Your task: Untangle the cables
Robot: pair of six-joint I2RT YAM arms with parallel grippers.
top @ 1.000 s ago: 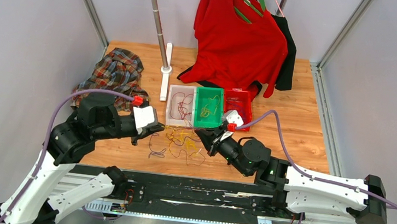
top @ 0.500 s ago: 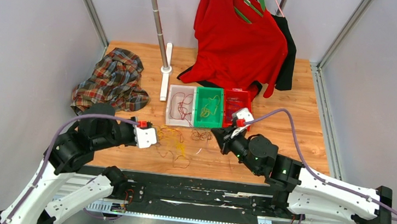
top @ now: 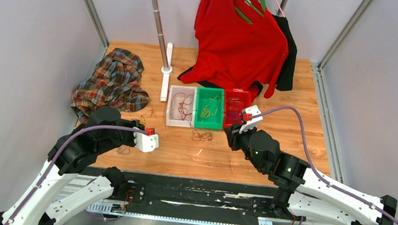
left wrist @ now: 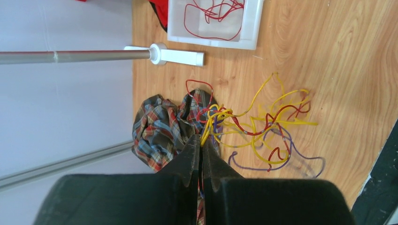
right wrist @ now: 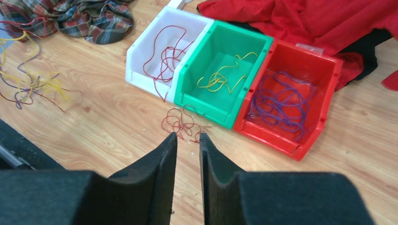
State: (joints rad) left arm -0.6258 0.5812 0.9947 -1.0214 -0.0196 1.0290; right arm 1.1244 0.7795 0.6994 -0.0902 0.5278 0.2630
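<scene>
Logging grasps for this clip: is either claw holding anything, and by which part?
Left claw pinches the cable tangle at one edge, on yellow strands; right claw holds nothing.

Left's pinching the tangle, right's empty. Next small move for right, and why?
Probably lower the right gripper onto the loose red cable before the green bin and pinch it: its jaws stand slightly apart, empty, just short of it, while the left gripper is shut on the tangle.
</scene>
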